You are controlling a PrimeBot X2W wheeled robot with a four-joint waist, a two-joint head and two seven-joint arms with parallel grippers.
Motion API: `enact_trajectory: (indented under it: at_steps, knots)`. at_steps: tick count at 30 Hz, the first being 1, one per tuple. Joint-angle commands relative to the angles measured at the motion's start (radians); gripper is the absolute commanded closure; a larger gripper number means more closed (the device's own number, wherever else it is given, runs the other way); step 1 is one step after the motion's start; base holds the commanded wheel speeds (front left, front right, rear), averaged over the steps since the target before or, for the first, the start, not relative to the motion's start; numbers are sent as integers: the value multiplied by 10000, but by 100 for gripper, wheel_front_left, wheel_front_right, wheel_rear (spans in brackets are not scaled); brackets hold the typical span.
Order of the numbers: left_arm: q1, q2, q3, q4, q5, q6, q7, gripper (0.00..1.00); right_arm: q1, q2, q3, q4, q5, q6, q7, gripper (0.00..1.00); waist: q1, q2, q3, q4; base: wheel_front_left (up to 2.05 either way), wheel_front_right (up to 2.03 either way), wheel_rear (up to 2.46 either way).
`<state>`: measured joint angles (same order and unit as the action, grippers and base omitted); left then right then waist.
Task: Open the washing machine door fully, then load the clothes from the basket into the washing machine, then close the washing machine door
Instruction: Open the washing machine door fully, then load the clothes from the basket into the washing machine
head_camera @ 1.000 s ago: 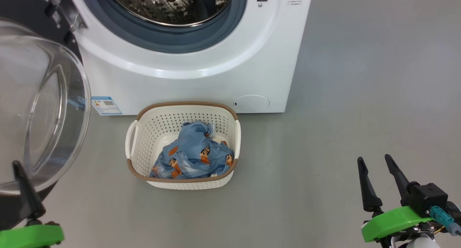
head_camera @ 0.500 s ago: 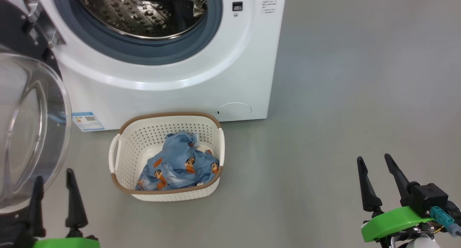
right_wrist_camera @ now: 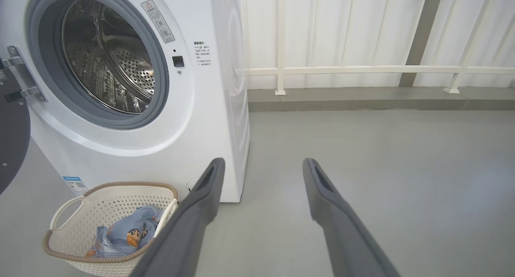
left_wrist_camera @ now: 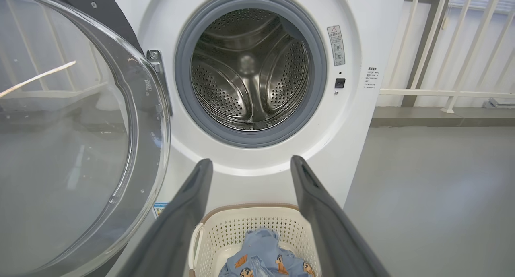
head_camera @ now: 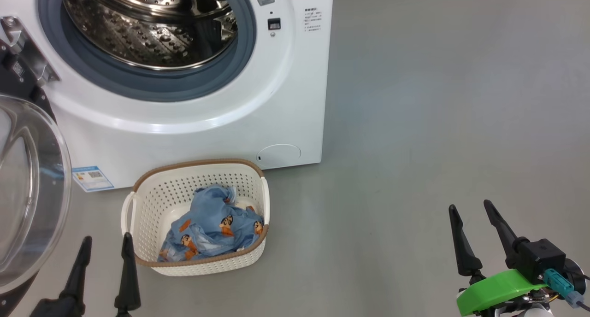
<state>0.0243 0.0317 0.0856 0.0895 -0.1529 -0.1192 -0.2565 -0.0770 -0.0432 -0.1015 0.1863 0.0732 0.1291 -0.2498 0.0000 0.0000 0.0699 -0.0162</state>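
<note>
Currently both jaws spread, empty. In basket (head_camera: pixel 152 202), clothes (head_camera: pixel 207 227): soft, light, crumpled; I'd pinch the raised far fold.

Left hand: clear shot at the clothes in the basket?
Probably yes. The left hand is open beside the basket, nothing covers the clothes, and the washing machine door stands off to the side.

Door (head_camera: pixel 32 192) cut off at L edge; clothes (head_camera: pixel 212 229) hide part of basket (head_camera: pixel 152 202) btm.
</note>
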Motion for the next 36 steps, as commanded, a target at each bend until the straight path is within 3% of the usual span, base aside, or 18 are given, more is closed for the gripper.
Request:
enact_trajectory:
  at_steps: [1,36]
  knots:
    - [-48,186,243,-287,127,-39,-53,0,-59,-70,344,-273,46,16,-120,0,0,0,-72,-54,0,0,0]
    - [145,194,195,78,-43,-113,-53,0,89,-70,490,-244,13,16,-120,0,0,0,-299,135,0,0,0]
